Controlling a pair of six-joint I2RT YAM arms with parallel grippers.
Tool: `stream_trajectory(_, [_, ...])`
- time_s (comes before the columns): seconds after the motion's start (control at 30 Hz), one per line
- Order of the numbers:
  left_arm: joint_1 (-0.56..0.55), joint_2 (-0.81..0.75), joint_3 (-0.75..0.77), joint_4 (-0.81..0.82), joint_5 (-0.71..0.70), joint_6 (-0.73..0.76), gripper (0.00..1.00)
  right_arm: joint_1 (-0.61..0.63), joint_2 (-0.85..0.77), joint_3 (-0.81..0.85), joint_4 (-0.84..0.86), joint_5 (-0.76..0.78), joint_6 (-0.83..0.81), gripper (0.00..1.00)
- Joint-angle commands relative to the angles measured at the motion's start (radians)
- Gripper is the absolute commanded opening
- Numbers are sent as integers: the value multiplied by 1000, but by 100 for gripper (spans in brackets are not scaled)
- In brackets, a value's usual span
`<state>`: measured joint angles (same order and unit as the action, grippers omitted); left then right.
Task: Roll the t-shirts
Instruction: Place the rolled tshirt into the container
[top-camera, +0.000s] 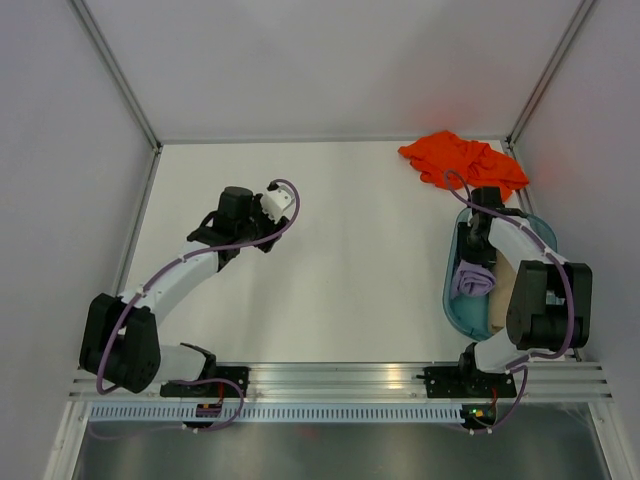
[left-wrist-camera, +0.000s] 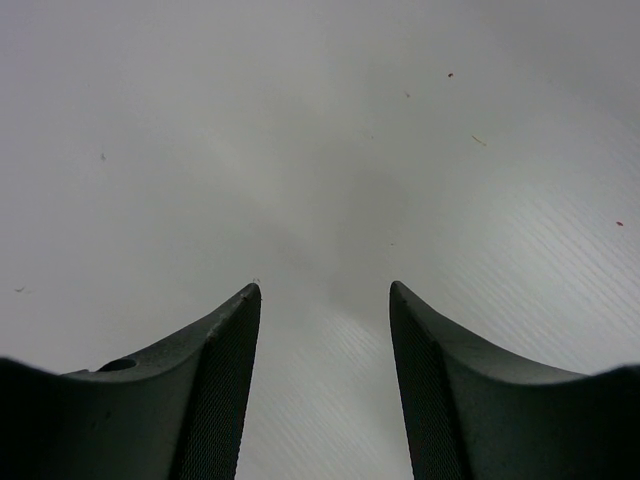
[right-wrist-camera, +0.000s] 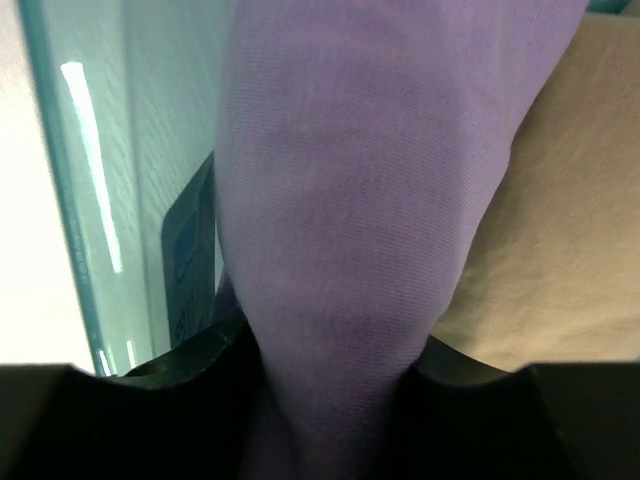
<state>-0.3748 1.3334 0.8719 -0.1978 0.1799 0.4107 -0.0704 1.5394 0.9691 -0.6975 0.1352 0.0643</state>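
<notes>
**Lavender tee being released in the tub, orange one waiting in the corner**

Right up against the right wrist lens, the lavender t-shirt (right-wrist-camera: 340, 220) is seen filling the middle of the frame. It narrows toward the bottom edge, where it sits between the two dark fingers of the right gripper (right-wrist-camera: 335, 350). The fingers are opening around the cloth, so it is judged to be being let go, though whether it is fully free yet can't be made out.

The tan t-shirt (right-wrist-camera: 560, 200) is tucked just beside it on the right of that frame. The teal wall of the tub (right-wrist-camera: 90, 200) runs down the left. In the top view both shirts are found inside the tub at the lower right, which suggests they've been rolled and are being parked there to keep the table free.

The orange-red t-shirt (top-camera: 462, 160) is left crumpled at the upper right of the top view, just beyond the tub's far end. It probably hasn't been dealt with yet.

The left gripper (left-wrist-camera: 325, 290) is held over the bare table (top-camera: 350, 250), left of centre in the top view. Its fingers are spread apart and nothing is caught between them. It looks to be kept out of the way until a second hand is needed.

Two of three shirts are reckoned done.
</notes>
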Motion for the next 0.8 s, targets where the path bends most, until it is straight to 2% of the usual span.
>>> stream_trajectory(0.0, [7,9,4,49,-14,28,60,-28,13,14,-36,-68,8,51])
stream_trajectory(0.1, [10,16,4,52,-14,28,61,-40,-28,11,-43,-74,3,58])
stream_trajectory(0.23, [8,26,7,60,-8,31,62,-42,-62,25,-65,-95,8,60])
stream_trajectory(0.37, [10,30,6,70,-14,42,62,-57,-70,52,-89,-114,45,70])
stream_trajectory(0.47, [11,29,9,78,-20,45,62,-80,-68,54,-106,-117,69,71])
stream_trajectory(0.5, [13,29,10,83,-22,46,63,-89,-71,51,-109,-120,81,73])
stream_trajectory(0.53, [13,29,9,84,-23,48,63,-92,-77,49,-109,-120,84,81])
stream_trajectory(0.77, [17,29,13,90,-30,54,64,-104,-99,69,-114,-77,95,81])
